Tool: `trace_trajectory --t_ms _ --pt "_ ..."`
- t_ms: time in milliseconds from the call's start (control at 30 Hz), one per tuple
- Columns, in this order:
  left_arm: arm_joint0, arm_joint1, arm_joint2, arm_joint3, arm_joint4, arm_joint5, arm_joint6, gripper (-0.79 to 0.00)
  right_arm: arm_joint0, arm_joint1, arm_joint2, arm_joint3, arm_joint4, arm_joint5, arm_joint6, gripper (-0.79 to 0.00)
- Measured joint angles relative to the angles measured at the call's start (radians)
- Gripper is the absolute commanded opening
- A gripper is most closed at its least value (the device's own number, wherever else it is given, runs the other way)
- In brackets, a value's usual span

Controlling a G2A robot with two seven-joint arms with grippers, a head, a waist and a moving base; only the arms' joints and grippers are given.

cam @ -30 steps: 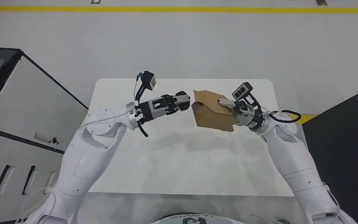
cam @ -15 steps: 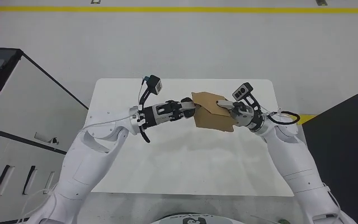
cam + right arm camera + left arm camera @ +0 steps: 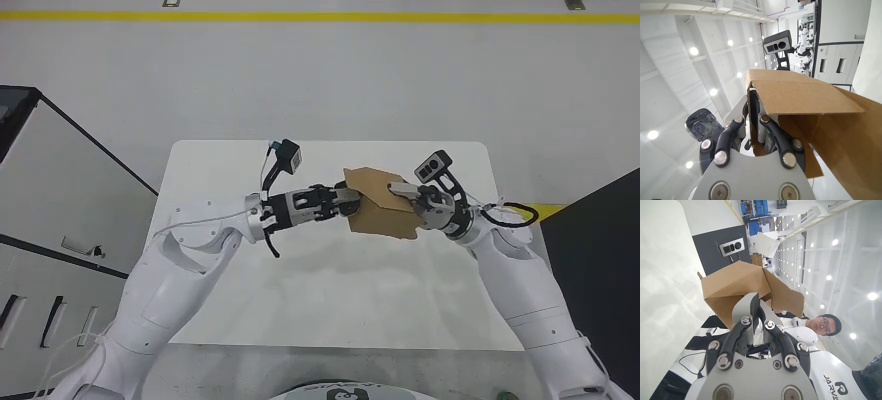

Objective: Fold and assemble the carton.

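A brown cardboard carton (image 3: 380, 205), partly folded with loose flaps, is held above the middle of the white table (image 3: 300, 290). My right gripper (image 3: 408, 196) is on its right side, shut on a flap edge; in the right wrist view the carton (image 3: 800, 94) wall runs between the fingers of that gripper (image 3: 753, 106). My left gripper (image 3: 347, 201) is at the carton's left side, shut with nothing between its pads. In the left wrist view its tip (image 3: 758, 302) sits right against the carton (image 3: 734, 283); whether it touches is unclear.
A light grey cabinet (image 3: 40, 150) stands off the table's left side and a dark panel (image 3: 600, 240) off its right. The front half of the table is bare white surface.
My left gripper has moved right, from a short gap away up to the carton's left side. The carton has shifted slightly. The right arm has hardly moved.
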Motion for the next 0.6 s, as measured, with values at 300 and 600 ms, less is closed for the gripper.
trace_trajectory --t_ms 300,600 --pt "0.003 0.000 0.003 -0.002 0.008 0.003 -0.001 -0.785 -0.005 0.000 0.000 -0.010 -0.014 -0.003 0.004 -0.785" --pt "0.005 0.000 0.009 -0.003 0.000 0.002 -0.012 -0.785 -0.011 0.003 0.003 -0.032 -0.048 -0.015 0.005 -0.785"
